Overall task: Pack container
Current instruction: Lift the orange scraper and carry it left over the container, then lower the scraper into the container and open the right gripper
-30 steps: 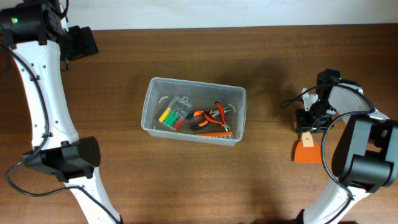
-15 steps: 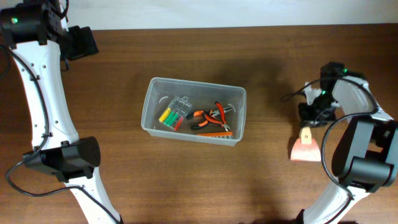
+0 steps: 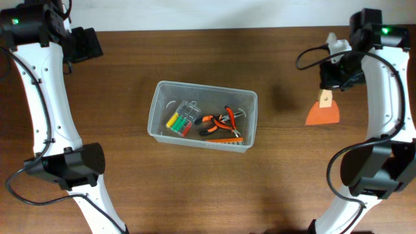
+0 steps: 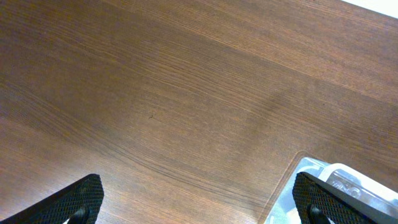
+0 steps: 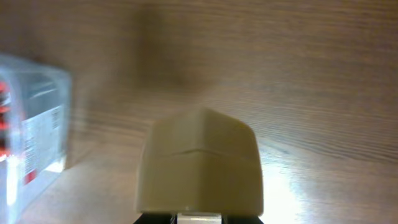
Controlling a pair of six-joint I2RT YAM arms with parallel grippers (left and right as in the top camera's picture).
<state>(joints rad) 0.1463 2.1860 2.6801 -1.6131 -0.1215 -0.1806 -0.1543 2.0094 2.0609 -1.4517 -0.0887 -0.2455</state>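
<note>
The container (image 3: 155, 110) is a clear tub at mid-table; its corner shows in the left wrist view (image 4: 291, 186) and its side in the right wrist view (image 5: 31, 137). Inside lie a small screwdriver case (image 3: 182, 118) and orange-handled pliers (image 3: 221, 122). My right gripper (image 3: 328, 86) hangs at the far right, well away from the tub, shut on the pale handle (image 5: 199, 162) of an orange scraper (image 3: 323, 115) that hangs blade-down off the table. Only the tips of that gripper (image 5: 199, 219) show under the handle. My left gripper (image 4: 199, 205) is open over bare wood, up at the far left (image 3: 81, 44).
A thin orange tool (image 3: 224, 139) lies along the tub's near wall. Brown table surface surrounds the tub on all sides. The pale back edge of the table (image 3: 208, 13) runs along the top.
The right gripper closed on the scraper's handle and lifted it off the table, carrying it toward the far edge. The left arm stayed still.
</note>
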